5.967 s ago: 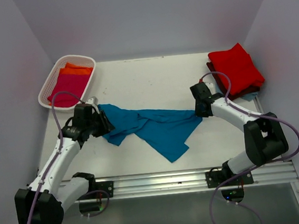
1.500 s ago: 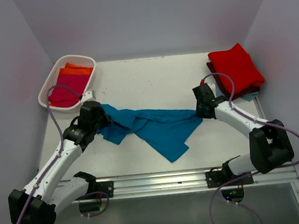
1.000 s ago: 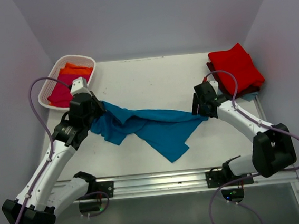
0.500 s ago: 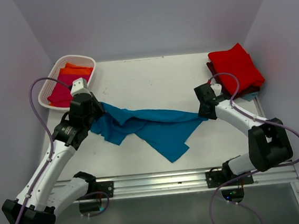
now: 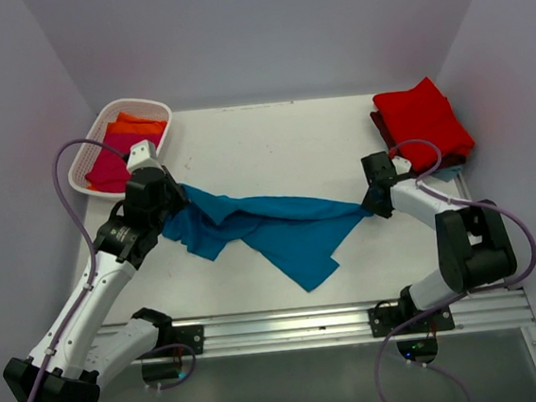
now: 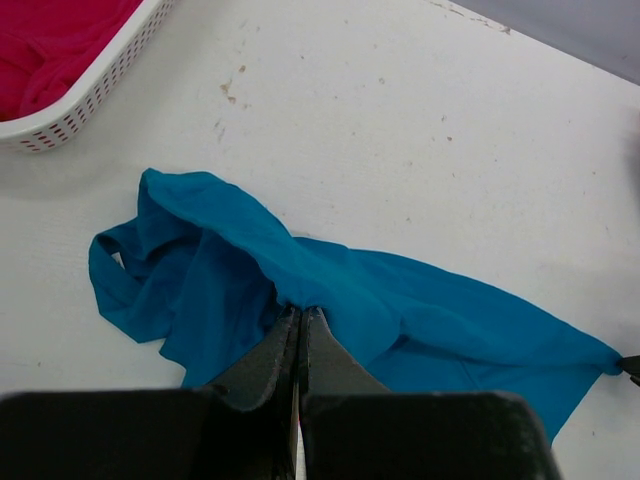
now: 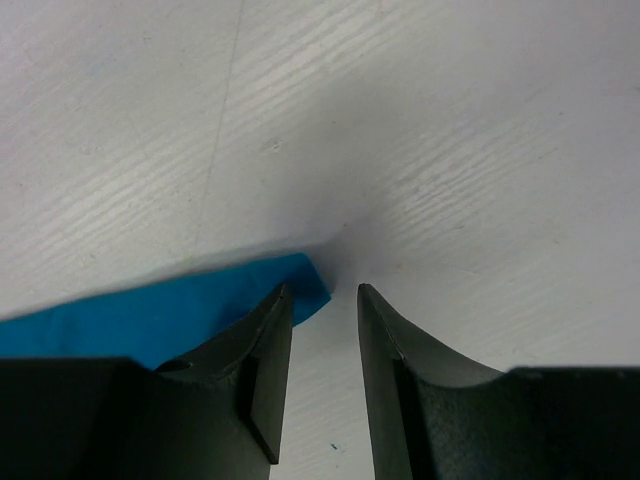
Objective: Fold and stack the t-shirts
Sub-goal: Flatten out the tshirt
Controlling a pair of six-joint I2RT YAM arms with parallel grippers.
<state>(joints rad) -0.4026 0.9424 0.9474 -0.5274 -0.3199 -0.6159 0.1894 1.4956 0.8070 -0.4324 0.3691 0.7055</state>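
A teal blue t-shirt [image 5: 280, 228] lies crumpled and stretched across the middle of the table. My left gripper [image 5: 175, 200] is shut on a fold at its left part, the cloth bunched at the fingertips [image 6: 300, 312] in the left wrist view. My right gripper [image 5: 375, 208] is down at the shirt's right corner [image 7: 150, 315]. Its jaws stand apart over the table [image 7: 450, 150], with the corner's tip just past the left finger [image 7: 270, 330] and nothing pinched. Folded red t-shirts [image 5: 422, 120] are stacked at the back right.
A white lattice basket [image 5: 88, 156] at the back left holds magenta [image 5: 117, 163] and orange [image 5: 133, 126] shirts; its rim [image 6: 90, 100] shows in the left wrist view. A maroon shirt [image 5: 391, 142] and a light blue edge [image 5: 450, 172] lie under the red stack.
My right gripper has shifted right along the shirt to its corner tip, and its jaws have opened. The left gripper rose with its fold earlier and has since held still.
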